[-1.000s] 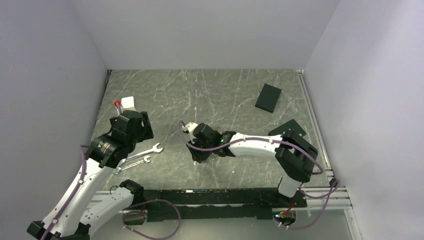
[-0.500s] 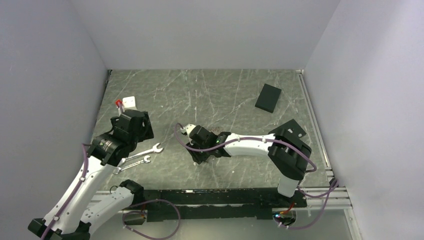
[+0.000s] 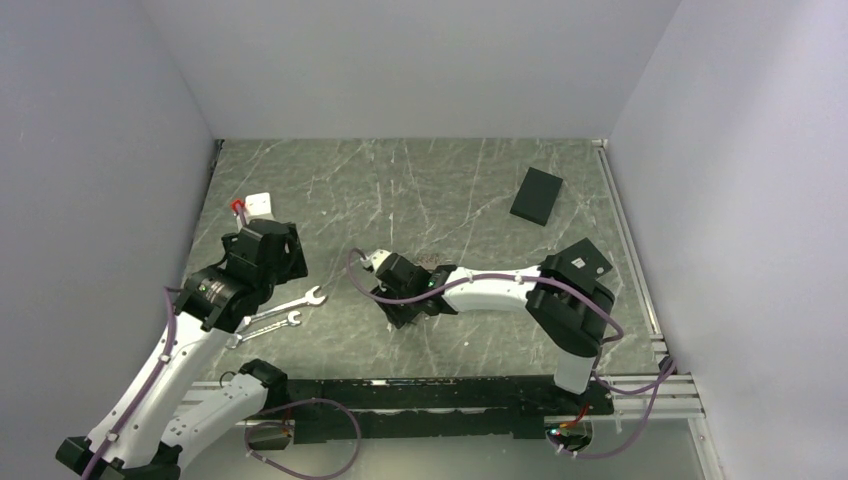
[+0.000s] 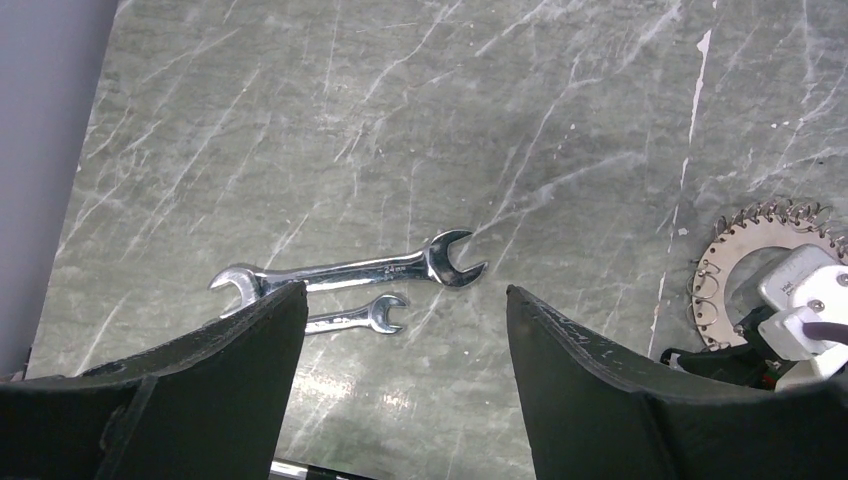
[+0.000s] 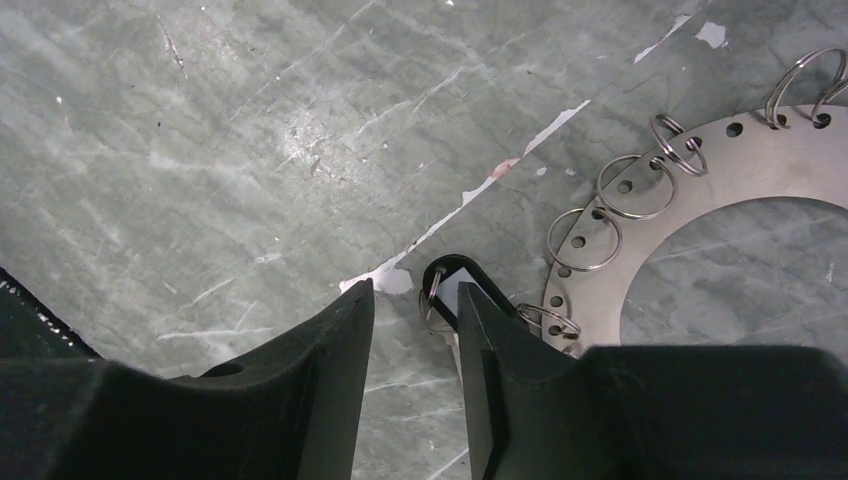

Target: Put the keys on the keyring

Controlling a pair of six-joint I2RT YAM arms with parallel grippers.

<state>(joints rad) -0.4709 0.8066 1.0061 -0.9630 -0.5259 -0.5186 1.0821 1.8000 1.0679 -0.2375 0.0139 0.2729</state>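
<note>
Two wrenches lie near left pincer (jaws apart)

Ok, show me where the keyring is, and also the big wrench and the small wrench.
keyring [image 5: 700, 170], right wrist view, flat band beside the centre hole.
big wrench [image 4: 350, 272], left wrist view, middle of the shaft.
small wrench [image 4: 345, 319], left wrist view, on the shaft.

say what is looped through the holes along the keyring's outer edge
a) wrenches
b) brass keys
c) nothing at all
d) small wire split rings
d: the right wrist view shows several small wire split rings threaded through holes near the edge of the keyring, with nothing hanging on them.
</note>
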